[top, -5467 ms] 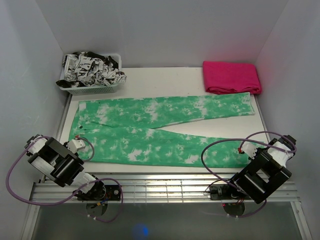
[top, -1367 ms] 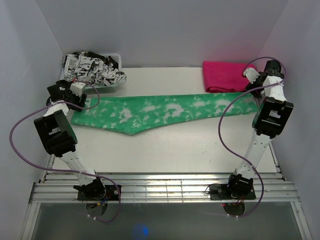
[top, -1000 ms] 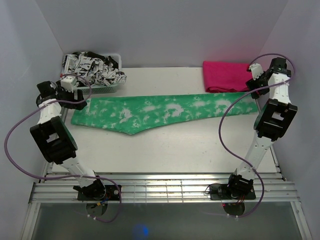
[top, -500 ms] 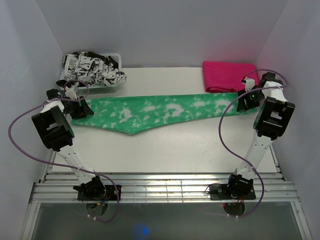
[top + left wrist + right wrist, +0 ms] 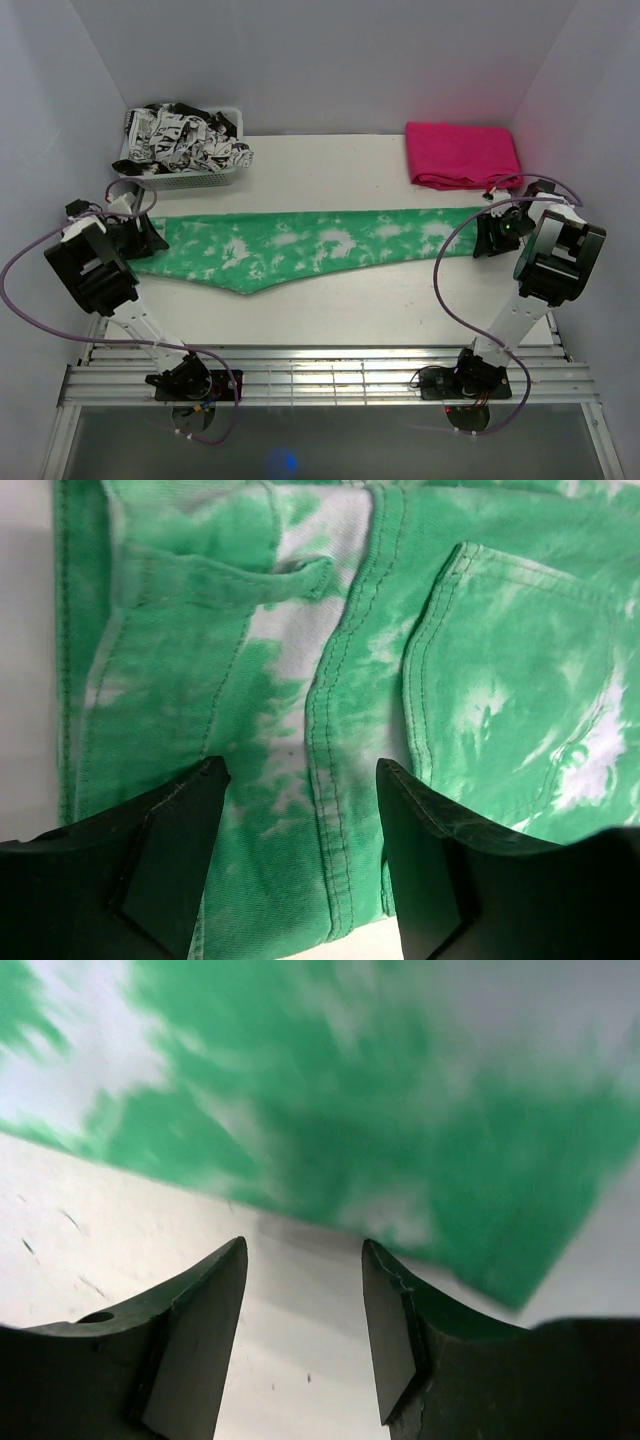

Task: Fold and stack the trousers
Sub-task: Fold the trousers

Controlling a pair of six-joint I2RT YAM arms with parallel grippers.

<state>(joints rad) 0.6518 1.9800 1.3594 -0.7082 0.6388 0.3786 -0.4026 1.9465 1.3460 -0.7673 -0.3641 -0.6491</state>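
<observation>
Top external view: the long bright green tie-dye fabric trousers (image 5: 320,250) lie doubled leg on leg across the white bench (image 5: 350,320), from near its left edge to near its right edge, with the left gripper (image 5: 138,236) at the waist end and the right gripper (image 5: 494,228) at the cuff end, so the lengthwise fold looks done. Left wrist view: fingers parted over the waistband and back pocket, nothing pinched. Right wrist view, blurred: fingers parted over bare bench just short of the cuffs; next, I judge, each must pinch its end and bring cuffs to waist.
</observation>
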